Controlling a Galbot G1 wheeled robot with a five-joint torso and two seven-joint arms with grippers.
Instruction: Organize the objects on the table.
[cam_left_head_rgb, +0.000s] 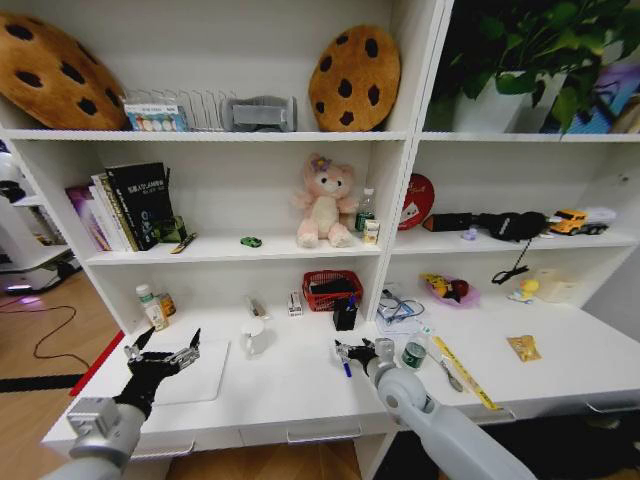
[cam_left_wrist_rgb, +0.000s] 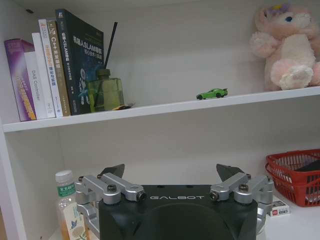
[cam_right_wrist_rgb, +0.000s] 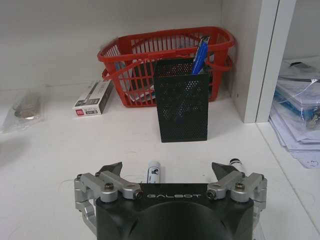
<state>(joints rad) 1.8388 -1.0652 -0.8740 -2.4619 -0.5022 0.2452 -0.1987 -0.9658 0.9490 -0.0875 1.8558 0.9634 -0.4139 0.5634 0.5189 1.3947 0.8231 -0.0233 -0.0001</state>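
Pens (cam_right_wrist_rgb: 153, 172) lie under the right pincer (cam_right_wrist_rgb: 167, 171), fingers spread

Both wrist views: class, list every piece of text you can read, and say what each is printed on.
"GALBOT": left gripper body.
"GALBOT": right gripper body.
"SLAM": dark book spine.
"DAS Controller": white book spine.
"C++": tan book spine.
Bottle label, small box print: too blurred.

left pincer (cam_left_wrist_rgb: 170, 176) spread wide; green toy car (cam_left_wrist_rgb: 212, 93) on shelf (cam_left_wrist_rgb: 165, 107)
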